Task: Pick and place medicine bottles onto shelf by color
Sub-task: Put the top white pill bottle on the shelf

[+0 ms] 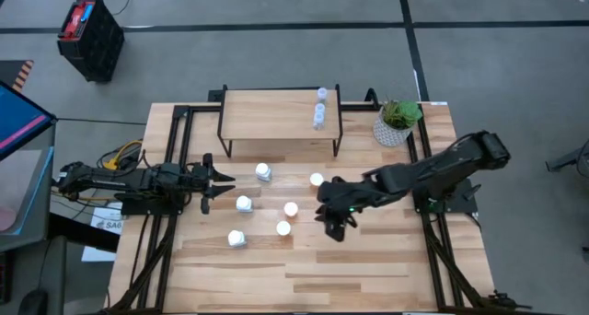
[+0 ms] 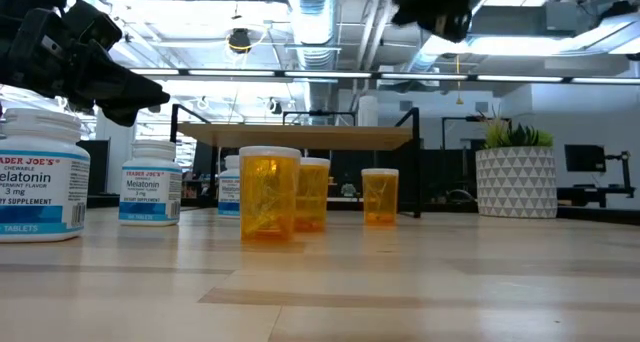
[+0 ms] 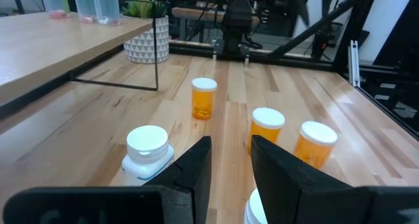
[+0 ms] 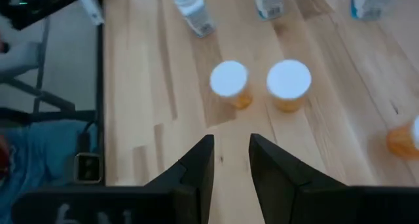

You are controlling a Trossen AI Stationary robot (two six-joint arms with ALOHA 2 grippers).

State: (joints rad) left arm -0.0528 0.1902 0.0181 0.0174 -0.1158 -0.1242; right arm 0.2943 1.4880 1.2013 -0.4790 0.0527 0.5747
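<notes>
The shelf (image 1: 276, 114) stands at the table's far side, with three clear pale-blue bottles (image 1: 320, 108) on its right end. Three white bottles (image 1: 264, 172) (image 1: 244, 204) (image 1: 236, 239) and three orange bottles with white caps (image 1: 317, 180) (image 1: 291, 209) (image 1: 282, 228) stand upright on the tabletop in front of it. My left gripper (image 1: 219, 182) hovers left of the white bottles, fingers narrowly open and empty. My right gripper (image 1: 335, 227) hovers right of the orange bottles, pointing down toward two of them (image 4: 229, 80) (image 4: 289, 80), narrowly open and empty.
A potted green plant (image 1: 398, 122) stands at the far right, beside the shelf. The near third of the table (image 1: 304, 278) is bare wood. A black crate (image 1: 89, 39) sits on the floor beyond the table.
</notes>
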